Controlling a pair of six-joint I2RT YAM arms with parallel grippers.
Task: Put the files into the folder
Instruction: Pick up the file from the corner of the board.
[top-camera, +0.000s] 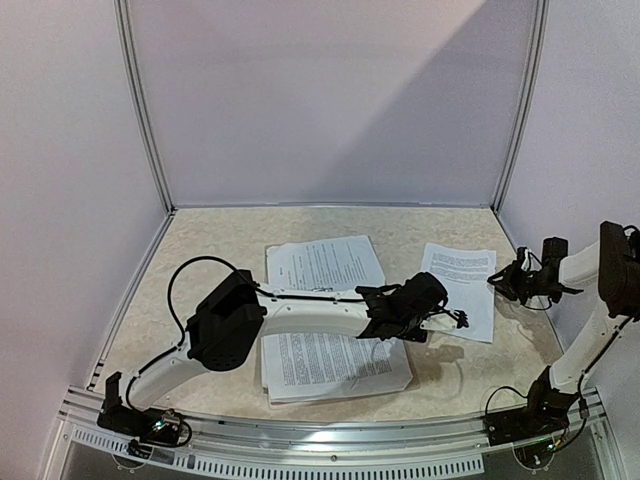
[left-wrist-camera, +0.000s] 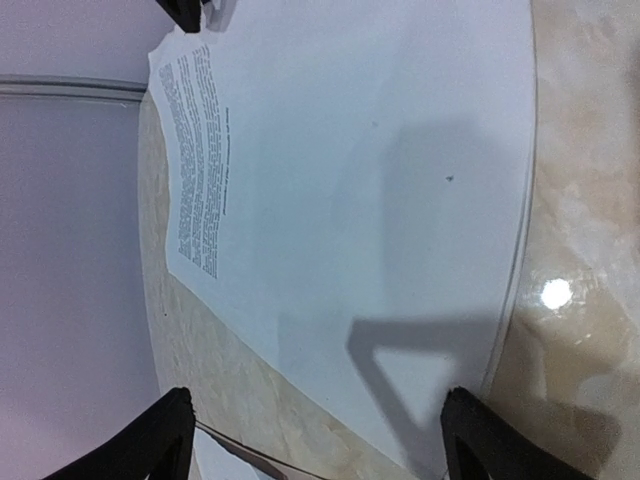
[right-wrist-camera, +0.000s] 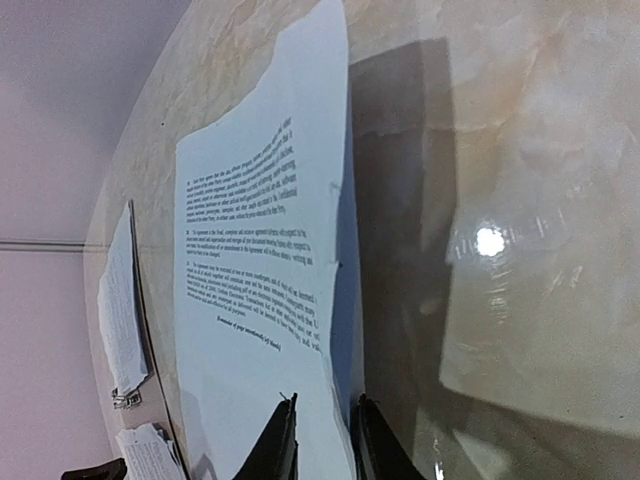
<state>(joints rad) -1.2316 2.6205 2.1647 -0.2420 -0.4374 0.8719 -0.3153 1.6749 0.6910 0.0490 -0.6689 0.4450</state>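
**Left claw wide over the lone sheet, right claw at the edge of the lone sheet**

The printed files lie in three places on the beige marbled table (top-camera: 200, 250). An upper stack (top-camera: 325, 265) sits mid-table. A lower stack (top-camera: 330, 362) sits nearer the arm bases, and the two overlap where they meet. A single sheet (top-camera: 462, 290) lies apart to the right.

A glossy, clear margin shows past the lower stack's near-right corner. This appears to be the folder (top-camera: 403, 381) with that stack lying on it. In the left wrist view the same clear edge (left-wrist-camera: 517, 270) curves beside a white printed page (left-wrist-camera: 300, 180). No tan cover can be made out.

The left arm reaches across the middle. The left gripper (top-camera: 385, 322) hangs above the near-left part of the single sheet, and its fingers (left-wrist-camera: 165, 440) are spread far apart with nothing between them.

The right gripper (top-camera: 500, 282) is at the single sheet's right edge. In its wrist view the fingers (right-wrist-camera: 282, 440) stand close together with a narrow gap, and the sheet's (right-wrist-camera: 260, 230) edge runs into that gap. A dark shadow lies on the table just beside that edge. Whether the fingers actually pinch the paper cannot be told.
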